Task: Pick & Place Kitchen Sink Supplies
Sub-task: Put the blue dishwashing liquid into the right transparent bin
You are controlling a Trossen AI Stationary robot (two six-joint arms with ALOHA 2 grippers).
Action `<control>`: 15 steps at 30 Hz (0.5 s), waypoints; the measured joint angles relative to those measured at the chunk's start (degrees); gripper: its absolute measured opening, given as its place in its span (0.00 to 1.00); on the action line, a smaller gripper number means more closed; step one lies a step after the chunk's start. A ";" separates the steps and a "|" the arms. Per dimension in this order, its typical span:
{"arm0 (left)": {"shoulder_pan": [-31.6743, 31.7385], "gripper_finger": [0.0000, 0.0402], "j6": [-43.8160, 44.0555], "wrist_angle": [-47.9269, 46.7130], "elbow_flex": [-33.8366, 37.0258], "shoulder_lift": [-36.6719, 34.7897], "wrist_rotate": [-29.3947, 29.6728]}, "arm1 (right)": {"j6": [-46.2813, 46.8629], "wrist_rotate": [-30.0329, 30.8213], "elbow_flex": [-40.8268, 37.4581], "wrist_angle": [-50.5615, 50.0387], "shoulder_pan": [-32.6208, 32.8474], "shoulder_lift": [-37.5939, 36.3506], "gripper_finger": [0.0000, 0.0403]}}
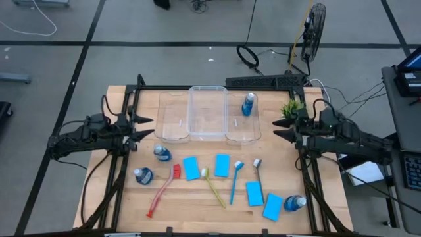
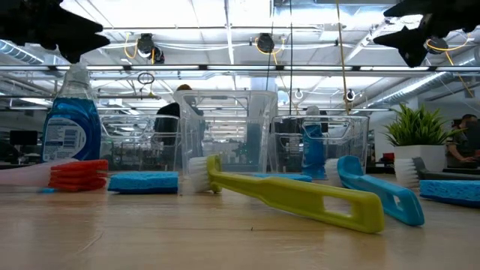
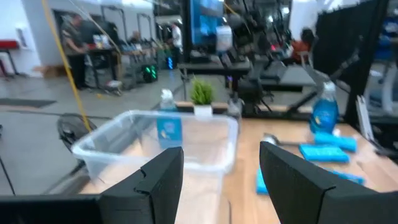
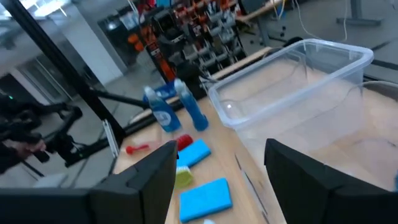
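While both grippers, left (image 1: 146,128) and right (image 1: 281,130), hover with fingers parted and empty at the table's sides, three clear bins (image 1: 208,112) sit at the back; the right one holds one blue bottle (image 1: 248,104). Sponges (image 1: 191,168), brushes (image 1: 214,187) and three more bottles (image 1: 143,175) lie scattered across the front.

We see a wooden table (image 1: 112,197) carrying three clear plastic bins (image 1: 207,112) side by side at the back, a potted plant (image 1: 291,108) beside them. Toward the front lie three blue bottles (image 1: 162,153), four light-blue sponges (image 1: 222,165), and four brushes: red (image 1: 161,191), yellow-green (image 1: 214,187), blue (image 1: 235,181), grey (image 1: 258,170). One more blue bottle (image 1: 248,104) stands in the right-hand bin.
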State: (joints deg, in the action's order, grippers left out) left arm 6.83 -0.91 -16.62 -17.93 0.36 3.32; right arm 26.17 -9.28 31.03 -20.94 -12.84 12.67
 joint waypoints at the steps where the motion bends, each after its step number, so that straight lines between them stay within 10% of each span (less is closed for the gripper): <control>1: -0.01 0.53 -0.10 0.57 0.00 -0.01 0.48 | 0.37 0.00 -0.79 0.84 0.00 -0.78 0.57; 15: -0.02 0.53 8.76 -13.69 -12.60 18.31 -8.85 | 1.69 0.09 -2.78 2.74 0.00 -3.83 0.57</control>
State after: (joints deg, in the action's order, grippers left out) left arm 6.81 7.85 -30.31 -30.54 18.67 -5.53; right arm 27.86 -9.19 28.25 -18.20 -12.84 8.84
